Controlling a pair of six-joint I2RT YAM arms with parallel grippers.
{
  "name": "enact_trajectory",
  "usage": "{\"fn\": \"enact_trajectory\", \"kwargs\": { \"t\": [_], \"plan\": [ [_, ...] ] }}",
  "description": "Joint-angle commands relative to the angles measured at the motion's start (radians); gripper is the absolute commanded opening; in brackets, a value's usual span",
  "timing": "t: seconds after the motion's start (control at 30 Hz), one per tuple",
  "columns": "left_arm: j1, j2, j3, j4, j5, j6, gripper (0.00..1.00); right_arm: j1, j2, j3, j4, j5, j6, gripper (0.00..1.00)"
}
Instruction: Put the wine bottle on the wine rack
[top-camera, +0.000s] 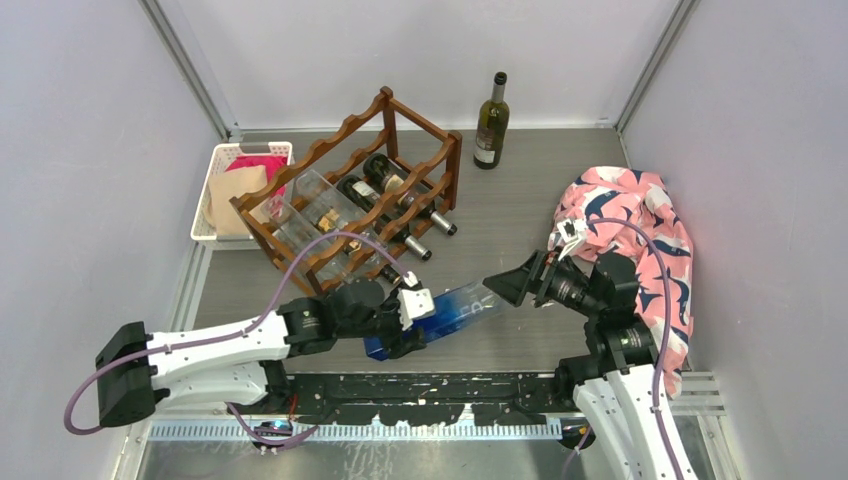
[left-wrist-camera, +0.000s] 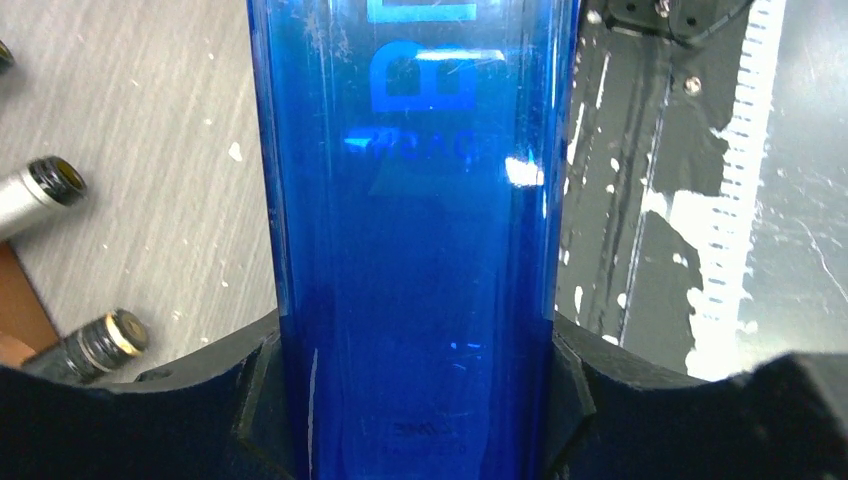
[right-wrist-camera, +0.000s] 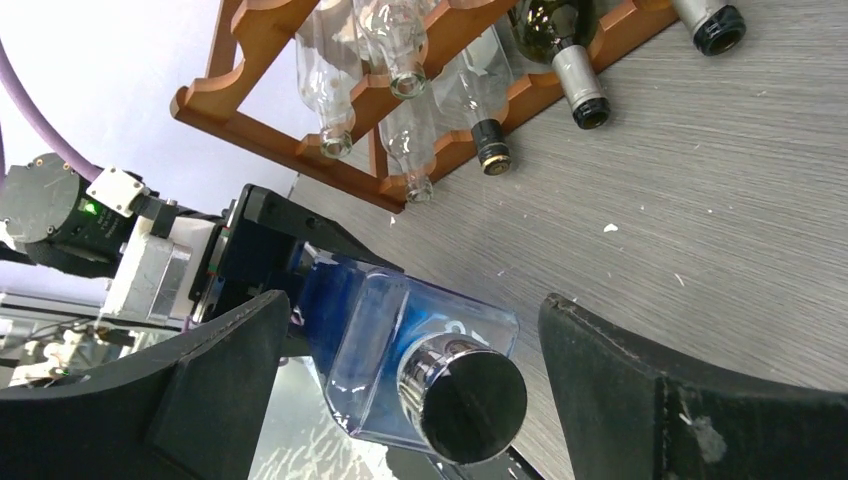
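Note:
A blue square-bodied wine bottle (top-camera: 455, 308) with a shiny round cap (right-wrist-camera: 465, 400) hangs low over the table, tilted with its cap end raised. My left gripper (top-camera: 402, 322) is shut on its body; in the left wrist view both pads press the blue glass (left-wrist-camera: 415, 250). My right gripper (top-camera: 507, 284) stands open around the cap end, and its fingers (right-wrist-camera: 230, 380) are clear of the bottle (right-wrist-camera: 390, 330) on both sides. The dark reddish-brown wine rack (top-camera: 350, 185) stands behind at the left and holds several bottles, clear and dark. Its lower rail (right-wrist-camera: 270, 130) shows in the right wrist view.
A dark green bottle (top-camera: 491, 122) stands upright at the back near the wall. A white basket (top-camera: 222, 190) with cloths sits left of the rack. A pink patterned cloth (top-camera: 640, 230) lies at the right. Bottle necks (left-wrist-camera: 45, 190) stick out of the rack toward me.

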Motion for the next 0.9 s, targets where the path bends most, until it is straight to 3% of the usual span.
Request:
{"fn": "enact_trajectory", "kwargs": {
  "t": [0.0,0.17,0.33,0.47,0.67,0.87],
  "plan": [
    [-0.005,-0.083,0.029,-0.014,0.071,0.016,0.0,0.002,-0.001,0.094,-0.131,0.016,-0.17,1.0],
    [-0.005,-0.134,0.042,-0.143,0.11,0.079,0.0,0.002,0.01,0.152,-0.158,-0.01,-0.24,1.0],
    [-0.005,-0.13,0.107,-0.291,0.178,0.151,0.0,0.007,0.052,0.153,-0.084,-0.189,-0.266,1.0],
    [-0.003,-0.09,0.176,-0.387,0.253,0.176,0.0,0.084,0.074,0.194,-0.178,-0.201,-0.432,1.0],
    [-0.002,-0.053,0.24,-0.413,0.314,0.143,0.0,0.136,0.023,0.186,-0.203,-0.272,-0.649,1.0],
    [0.002,-0.01,0.308,-0.464,0.319,0.101,0.0,0.167,-0.001,0.149,-0.179,-0.323,-0.696,1.0]
  ]
}}
